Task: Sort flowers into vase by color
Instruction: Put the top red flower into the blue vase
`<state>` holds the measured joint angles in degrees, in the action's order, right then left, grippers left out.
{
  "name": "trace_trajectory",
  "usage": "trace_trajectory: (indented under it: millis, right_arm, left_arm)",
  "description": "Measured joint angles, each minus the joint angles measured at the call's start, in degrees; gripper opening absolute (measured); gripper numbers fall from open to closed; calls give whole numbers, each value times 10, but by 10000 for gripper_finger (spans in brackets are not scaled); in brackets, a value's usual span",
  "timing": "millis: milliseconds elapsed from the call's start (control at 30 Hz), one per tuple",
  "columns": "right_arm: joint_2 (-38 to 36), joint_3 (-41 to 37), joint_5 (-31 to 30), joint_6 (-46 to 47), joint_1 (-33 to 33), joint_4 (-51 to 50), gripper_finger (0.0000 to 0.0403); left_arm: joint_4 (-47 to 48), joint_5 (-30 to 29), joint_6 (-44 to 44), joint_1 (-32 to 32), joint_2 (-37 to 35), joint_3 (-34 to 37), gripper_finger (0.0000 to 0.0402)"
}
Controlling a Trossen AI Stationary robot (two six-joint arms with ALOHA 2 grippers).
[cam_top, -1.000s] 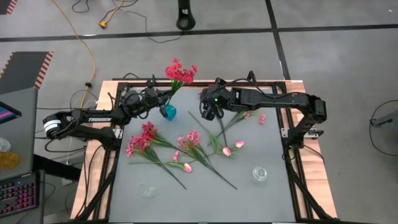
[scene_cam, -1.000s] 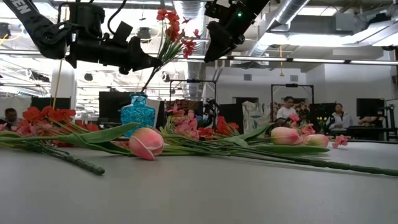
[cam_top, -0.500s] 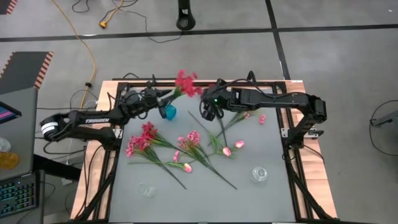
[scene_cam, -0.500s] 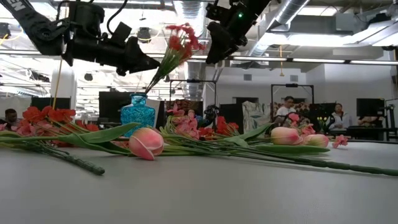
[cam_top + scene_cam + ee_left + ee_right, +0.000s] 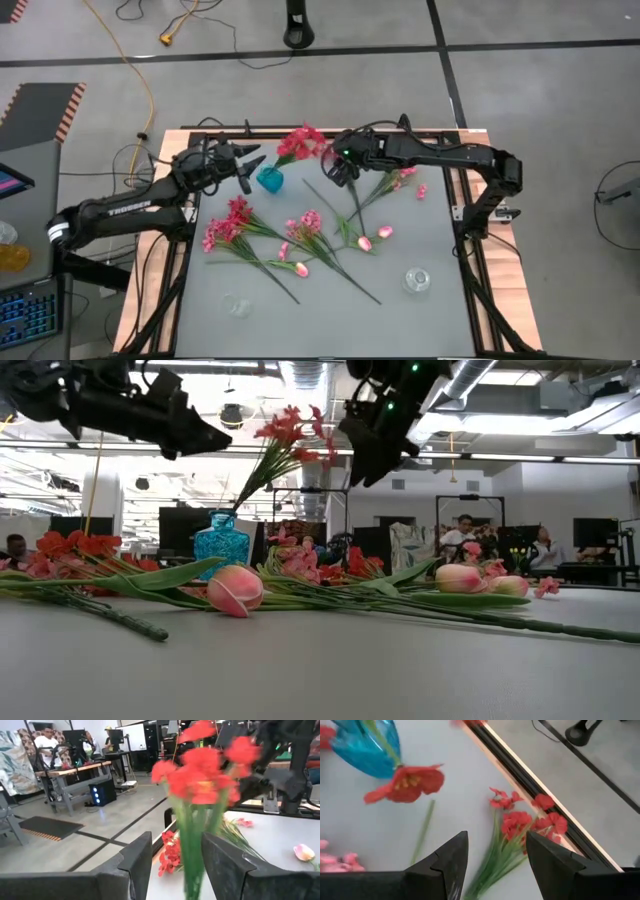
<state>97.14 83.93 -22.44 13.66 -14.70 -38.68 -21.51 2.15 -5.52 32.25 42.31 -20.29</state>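
Observation:
A blue glass vase (image 5: 269, 181) stands at the table's far left-centre. One red sprig (image 5: 302, 143) has its stem in the vase and leans toward the right over the rim. My left gripper (image 5: 252, 170) hangs open just left of the vase, clear of the stem; in its wrist view the sprig (image 5: 200, 780) shows beyond the open fingers. My right gripper (image 5: 336, 177) hovers open above the table right of the vase. Under it lies another red sprig (image 5: 522, 822). Red flowers (image 5: 226, 225), pink flowers (image 5: 306, 224) and tulip buds (image 5: 366, 243) lie flat mid-table.
Two clear glass vases stand near the front, one at the right (image 5: 417, 280) and one at the left (image 5: 236, 305). A loose pink bloom (image 5: 421, 191) lies at the far right. A black frame rail (image 5: 530, 785) runs along the table's far edge. People stand in the room behind.
My left gripper has opened, let go of the red sprig and drawn back up and toward the table's left edge. The sprig stays in the blue vase, its head swung lower toward the right. My right gripper has rolled and tipped further down.

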Motion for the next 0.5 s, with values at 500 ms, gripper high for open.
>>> trace_trajectory:
  millis: [500]
  right_arm:
    - [83,0,23,-81,20,258,221]
  left_arm:
    - [116,0,4,-3,-77,0,157]
